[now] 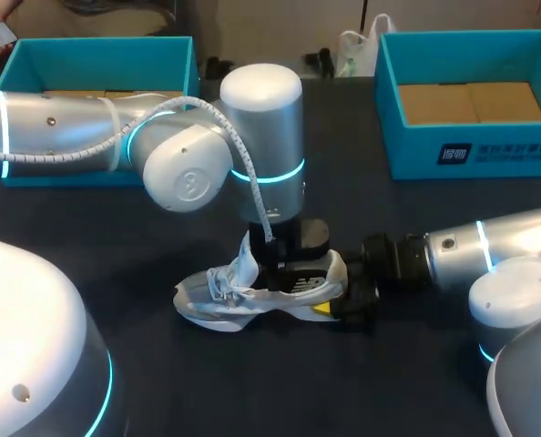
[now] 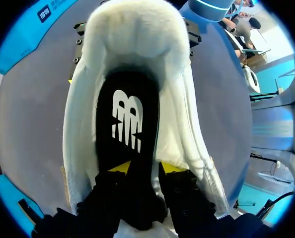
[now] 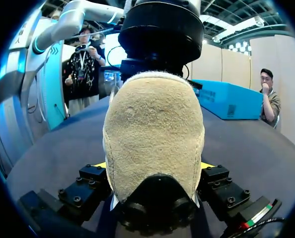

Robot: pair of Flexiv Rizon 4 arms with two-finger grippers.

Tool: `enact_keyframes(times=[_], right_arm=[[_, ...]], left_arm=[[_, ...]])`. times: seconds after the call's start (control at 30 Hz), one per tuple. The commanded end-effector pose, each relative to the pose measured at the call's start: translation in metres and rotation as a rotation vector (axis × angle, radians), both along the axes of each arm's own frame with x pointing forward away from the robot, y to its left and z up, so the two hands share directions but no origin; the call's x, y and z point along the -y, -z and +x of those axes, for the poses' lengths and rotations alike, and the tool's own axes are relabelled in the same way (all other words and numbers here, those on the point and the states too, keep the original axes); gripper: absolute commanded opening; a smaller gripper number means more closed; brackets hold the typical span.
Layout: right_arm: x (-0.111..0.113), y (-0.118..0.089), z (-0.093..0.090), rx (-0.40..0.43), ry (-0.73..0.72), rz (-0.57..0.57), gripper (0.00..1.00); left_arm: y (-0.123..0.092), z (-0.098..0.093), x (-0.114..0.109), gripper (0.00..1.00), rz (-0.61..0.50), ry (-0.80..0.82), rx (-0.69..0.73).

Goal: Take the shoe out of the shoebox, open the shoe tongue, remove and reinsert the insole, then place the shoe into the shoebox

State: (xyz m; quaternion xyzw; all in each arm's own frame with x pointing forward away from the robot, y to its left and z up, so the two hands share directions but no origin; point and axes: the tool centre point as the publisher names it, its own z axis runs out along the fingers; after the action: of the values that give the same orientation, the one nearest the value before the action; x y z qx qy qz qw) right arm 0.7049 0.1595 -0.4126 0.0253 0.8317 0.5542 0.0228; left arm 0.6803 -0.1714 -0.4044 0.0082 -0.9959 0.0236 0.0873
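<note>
A white and grey shoe (image 1: 239, 293) stands upright on the dark table, toe toward the left. My left gripper (image 1: 293, 262) points down into its mouth. In the left wrist view the black insole (image 2: 127, 119) with a white logo lies flat inside the white lining (image 2: 132, 39), and my left gripper (image 2: 146, 167) is open, its yellow tips apart over the insole's near end. My right gripper (image 1: 345, 296) is at the heel. In the right wrist view the beige heel (image 3: 152, 129) fills the space between its fingers, and my right gripper (image 3: 153, 165) is shut on it from both sides.
One teal shoebox (image 1: 97, 50) stands at the back left, behind my left arm. A second teal shoebox (image 1: 471, 150) with brown cardboard inside stands at the back right. Bare dark table lies in front of the shoe.
</note>
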Motion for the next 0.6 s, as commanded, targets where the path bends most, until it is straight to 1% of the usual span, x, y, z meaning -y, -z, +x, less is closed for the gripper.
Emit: enact_keyframes(times=[0.03, 0.17, 0.27, 0.6], right_arm=[[-0.002, -0.004, 0.0, 0.0, 0.0, -0.003, 0.0], [-0.002, -0.004, 0.0, 0.0, 0.0, -0.003, 0.0], [-0.002, -0.004, 0.0, 0.0, 0.0, -0.003, 0.0], [-0.002, -0.004, 0.0, 0.0, 0.0, -0.003, 0.0]], left_arm=[[0.016, -0.005, 0.007, 0.35, -0.029, -0.01, 0.055], [0.022, -0.005, 0.01, 0.33, -0.051, -0.024, 0.146], [0.025, 0.001, 0.012, 0.32, -0.054, -0.046, 0.182], [0.023, 0.027, 0.01, 0.29, -0.041, -0.107, 0.221]])
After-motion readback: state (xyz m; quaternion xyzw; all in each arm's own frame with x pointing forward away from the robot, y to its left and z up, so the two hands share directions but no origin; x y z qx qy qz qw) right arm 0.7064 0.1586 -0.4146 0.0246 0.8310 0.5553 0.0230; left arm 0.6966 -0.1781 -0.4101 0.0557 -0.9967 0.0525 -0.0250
